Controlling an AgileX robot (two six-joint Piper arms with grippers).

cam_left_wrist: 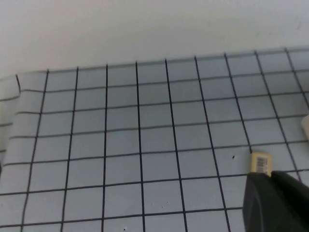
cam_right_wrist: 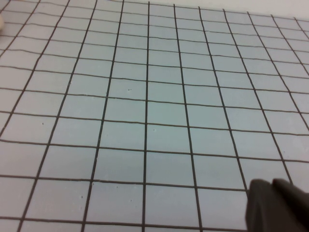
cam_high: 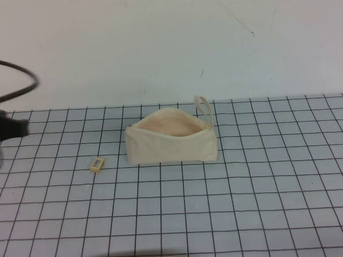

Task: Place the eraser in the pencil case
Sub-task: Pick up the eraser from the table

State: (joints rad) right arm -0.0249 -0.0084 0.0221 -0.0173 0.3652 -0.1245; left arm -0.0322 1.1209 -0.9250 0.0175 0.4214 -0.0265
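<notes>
Currently left pincer (cam_left_wrist: 275, 203) hung high over gridded surface (cam_high: 225, 214), eraser (cam_left_wrist: 260, 162) just beyond its tip; spread vs closed: can't tell. Pencil case (cam_high: 171, 145) sat unzipped past the eraser. Right pincer (cam_right_wrist: 277, 205) over bare grid, state unclear too.

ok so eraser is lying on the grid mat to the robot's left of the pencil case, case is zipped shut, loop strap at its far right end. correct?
Not quite: the pencil case is unzipped, and the high view shows its peach inside through the open top. The rest holds: the eraser lies on the grid mat to the robot's left of the case, and the loop strap is at its far right end.
</notes>
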